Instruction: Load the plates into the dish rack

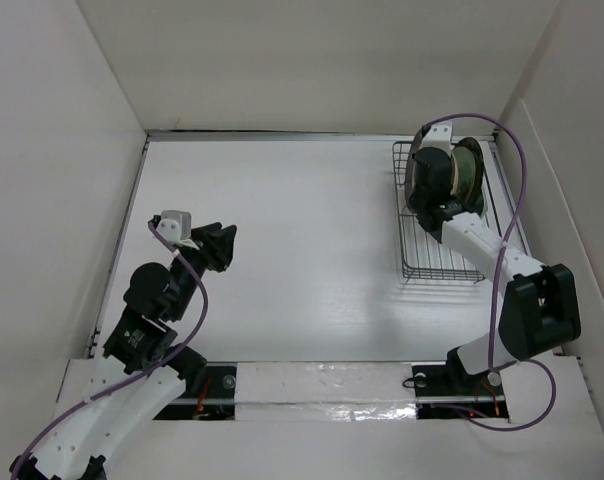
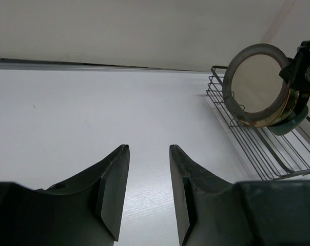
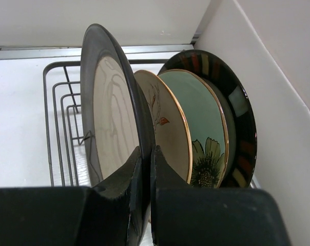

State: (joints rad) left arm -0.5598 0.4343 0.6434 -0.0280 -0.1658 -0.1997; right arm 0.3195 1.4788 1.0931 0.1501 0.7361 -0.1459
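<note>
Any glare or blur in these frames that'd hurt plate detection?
Top external: even light, soft shadows; the right arm hides most plates in the dish rack. Left wrist: left gripper dark, plates small but sharp. Right wrist: right gripper dark and soft, clamped on the front plate; glare patches on the rear dark plate.

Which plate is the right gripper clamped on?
The dark-rimmed cream plate, first in the row: the right gripper pinches its rim. The tan plate, teal plate and glossy dark plate stand free behind it.
</note>
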